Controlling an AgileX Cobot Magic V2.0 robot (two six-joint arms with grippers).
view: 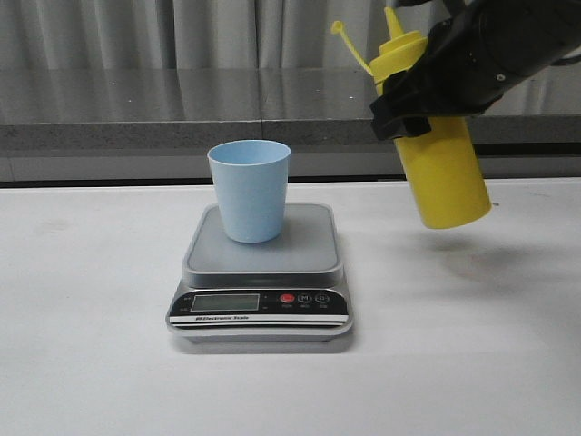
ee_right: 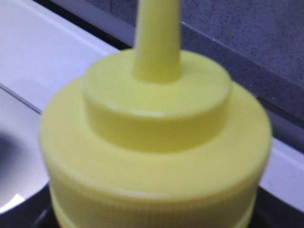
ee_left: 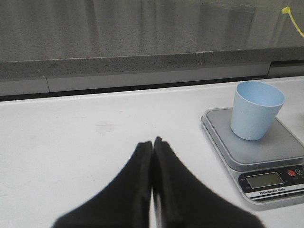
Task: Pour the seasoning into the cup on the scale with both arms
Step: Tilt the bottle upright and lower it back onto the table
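The pale blue cup (view: 250, 189) stands upright on the silver-grey platform of the scale (view: 300, 254), toward its back left; both also show in the left wrist view, cup (ee_left: 256, 109) on scale (ee_left: 266, 152). My right gripper (view: 413, 113) is shut on the yellow seasoning bottle (view: 440, 173) and holds it in the air to the right of the scale, slightly tilted, nozzle up, cap hanging on its strap (view: 349, 45). The bottle's top (ee_right: 156, 137) fills the right wrist view. My left gripper (ee_left: 152, 145) is shut and empty, over the table left of the scale.
A white table (view: 91, 318) carries the scale. A grey ledge (view: 136, 136) and curtain run along the back. The scale's black front panel with display and red button (view: 287, 299) faces the front.
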